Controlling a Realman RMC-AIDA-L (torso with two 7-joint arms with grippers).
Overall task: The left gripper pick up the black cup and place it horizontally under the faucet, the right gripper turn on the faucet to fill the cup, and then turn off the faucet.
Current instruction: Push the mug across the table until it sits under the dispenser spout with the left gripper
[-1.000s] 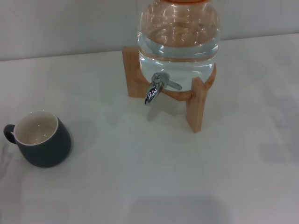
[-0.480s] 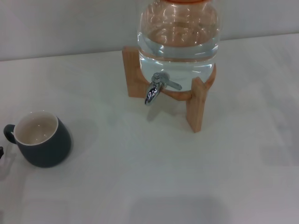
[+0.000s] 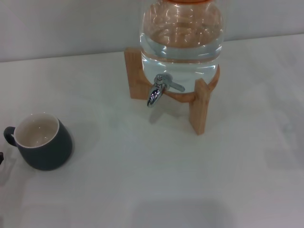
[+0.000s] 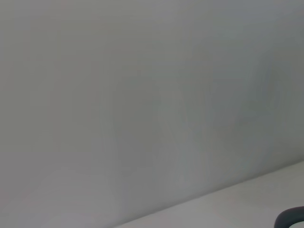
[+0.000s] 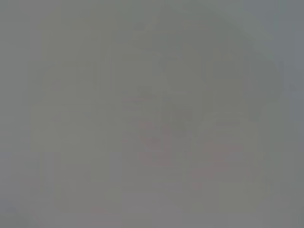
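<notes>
The black cup point(image 3: 43, 142) stands upright at the table's left in the head view, cream inside, its loop handle point(image 3: 8, 135) turned to the left. The chrome faucet point(image 3: 158, 90) sticks out from the glass jar's base at centre, its flat lever pointing right and its spout turned down. A dark sliver of my left gripper point(image 3: 1, 157) shows at the left edge, just left of the cup and apart from it. In the left wrist view a dark curved bit of the cup's handle point(image 4: 290, 218) peeks in at the corner. My right gripper is out of view.
A large clear glass jar point(image 3: 181, 38) holding water rests on a tan wooden stand point(image 3: 200, 107) at the back centre. The white table point(image 3: 156, 175) runs wide in front of it. A pale wall stands behind.
At the left edge, beside the cup, the left gripper's dark tip came into view half a second ago and now shows less. The cup and the faucet have not moved.
</notes>
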